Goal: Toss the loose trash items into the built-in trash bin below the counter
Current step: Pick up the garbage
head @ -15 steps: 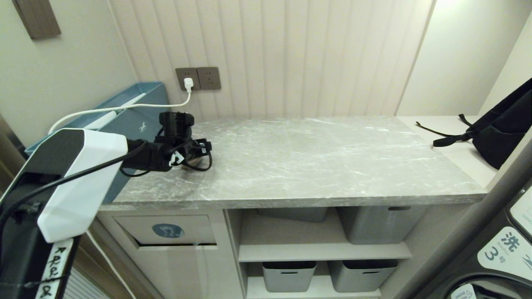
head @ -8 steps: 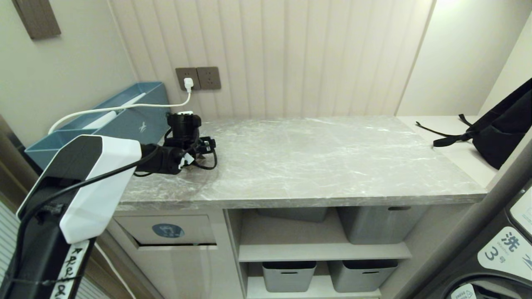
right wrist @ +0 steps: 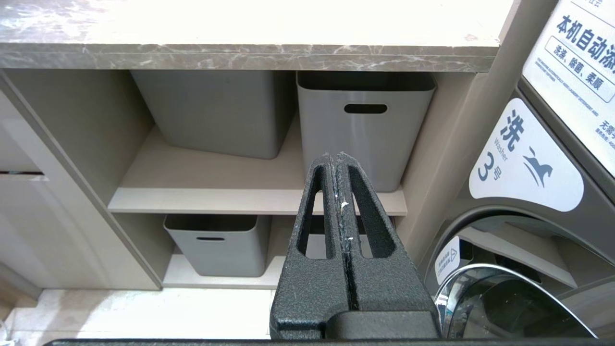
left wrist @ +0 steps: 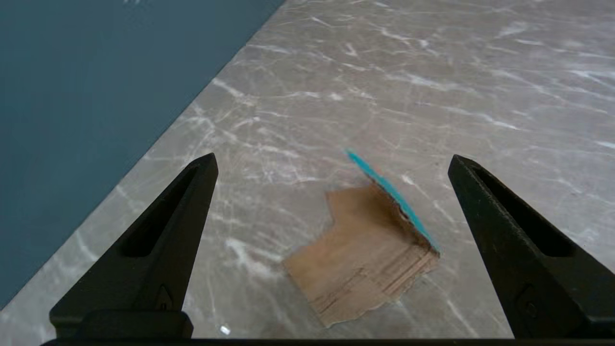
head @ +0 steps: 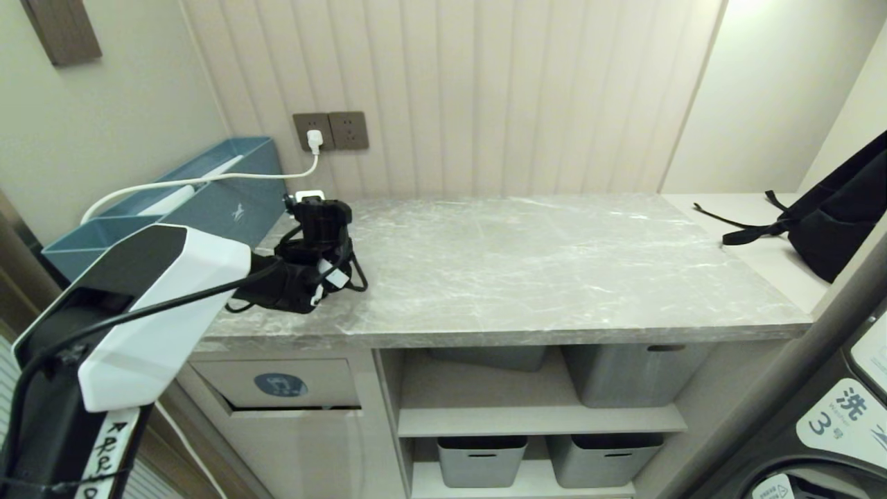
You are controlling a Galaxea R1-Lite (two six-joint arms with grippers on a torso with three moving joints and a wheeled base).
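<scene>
One loose trash item, a torn brown cardboard scrap [left wrist: 355, 254] with a bent-up teal-faced flap, lies flat on the grey marble counter [left wrist: 432, 72]. My left gripper [left wrist: 332, 161] hangs open just above it, its black fingers [left wrist: 178, 230] wide on either side and touching nothing. In the head view the left arm [head: 159, 305] reaches over the counter's [head: 554, 263] left end and hides the scrap. The built-in trash bin [head: 277, 383], a beige flap with a blue oval sticker, sits below that end. My right gripper [right wrist: 335, 156] is shut and empty, parked low facing the shelves.
A long teal box [head: 208, 194] stands along the counter's left edge, close to the left gripper, with a white cable above it. Grey tubs [head: 627, 374] fill the shelves. A black bag [head: 838, 215] lies on the white ledge. A washing machine [head: 831, 430] is at the right.
The left arm has swung a little to the right and nearer the counter's front, and its wrist has tipped down toward the surface. The jaws stayed open.
</scene>
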